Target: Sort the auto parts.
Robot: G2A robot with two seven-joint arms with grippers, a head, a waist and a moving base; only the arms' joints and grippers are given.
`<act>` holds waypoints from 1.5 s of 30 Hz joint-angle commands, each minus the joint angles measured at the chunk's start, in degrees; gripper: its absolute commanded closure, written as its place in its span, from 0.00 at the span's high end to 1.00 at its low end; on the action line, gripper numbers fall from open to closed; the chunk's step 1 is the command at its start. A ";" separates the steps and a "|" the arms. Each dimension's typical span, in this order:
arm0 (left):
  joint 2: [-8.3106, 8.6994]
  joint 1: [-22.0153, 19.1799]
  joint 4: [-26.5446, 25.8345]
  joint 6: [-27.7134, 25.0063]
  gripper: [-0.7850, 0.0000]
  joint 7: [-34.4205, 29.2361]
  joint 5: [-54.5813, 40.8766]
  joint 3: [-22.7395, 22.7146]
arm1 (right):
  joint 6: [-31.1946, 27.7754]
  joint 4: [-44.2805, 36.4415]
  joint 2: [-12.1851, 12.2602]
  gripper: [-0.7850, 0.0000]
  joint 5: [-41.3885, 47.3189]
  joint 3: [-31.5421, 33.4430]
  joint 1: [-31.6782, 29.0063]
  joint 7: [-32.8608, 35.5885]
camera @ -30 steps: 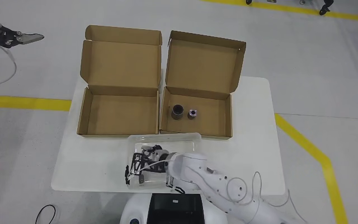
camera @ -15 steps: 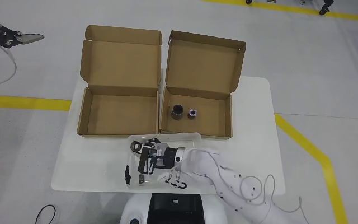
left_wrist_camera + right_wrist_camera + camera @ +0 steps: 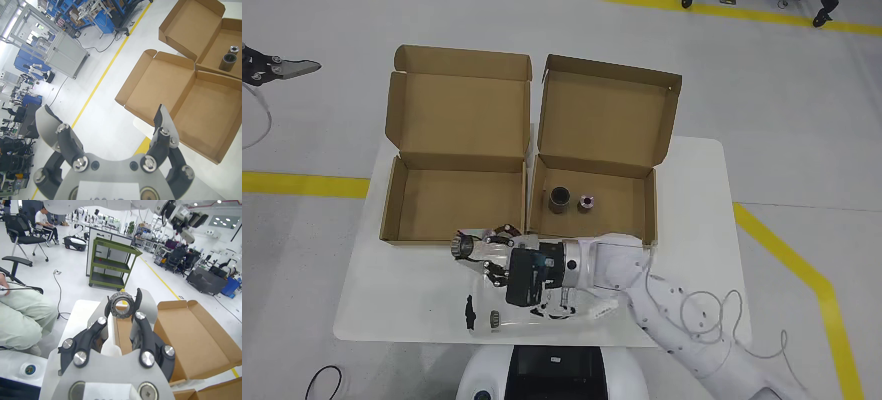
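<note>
My right gripper (image 3: pixel 122 306) is shut on a dark toothed bearing ring (image 3: pixel 122 307), held in the air. In the top view this gripper (image 3: pixel 464 245) sits just in front of the left cardboard box (image 3: pixel 452 205), above the table's left half. The right cardboard box (image 3: pixel 637 210) holds a dark cylinder (image 3: pixel 560 197) and a small silver part (image 3: pixel 587 201). A clear plastic tray (image 3: pixel 482 298) lies under the right arm, with small parts (image 3: pixel 494 319) at its near end. My left gripper (image 3: pixel 103 113) is open with nothing in it, off the table over the floor (image 3: pixel 287 68).
Both boxes have their lids folded back at the table's far side. In the left wrist view the left box (image 3: pixel 208 117) is bare inside; the cylinder (image 3: pixel 227 61) stands in the other box. The table (image 3: pixel 692 200) is bare white to the right.
My right gripper lifted out of the tray with the bearing ring and swung left and away, toward the left box's front wall. The left arm stayed still.
</note>
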 commanded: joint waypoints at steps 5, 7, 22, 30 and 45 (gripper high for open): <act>0.00 0.00 0.00 0.00 1.00 0.00 0.00 0.00 | 2.32 -2.14 -0.74 0.00 -0.96 0.21 3.05 -1.29; 0.00 0.00 0.00 0.00 1.00 0.00 0.00 0.00 | 2.46 -2.37 -1.03 0.00 -0.44 0.40 4.32 -1.71; 0.00 0.00 0.00 0.00 1.00 0.00 0.00 0.00 | 3.90 -1.07 -2.90 0.00 2.59 2.75 11.90 -6.43; 0.00 0.00 0.00 0.00 1.00 0.00 0.00 0.00 | 3.90 -2.03 -3.07 0.00 3.23 4.67 12.40 -6.60; 0.00 0.00 0.00 0.00 1.00 0.00 0.00 0.00 | 3.51 -2.35 -2.81 0.00 0.72 5.73 9.16 -7.49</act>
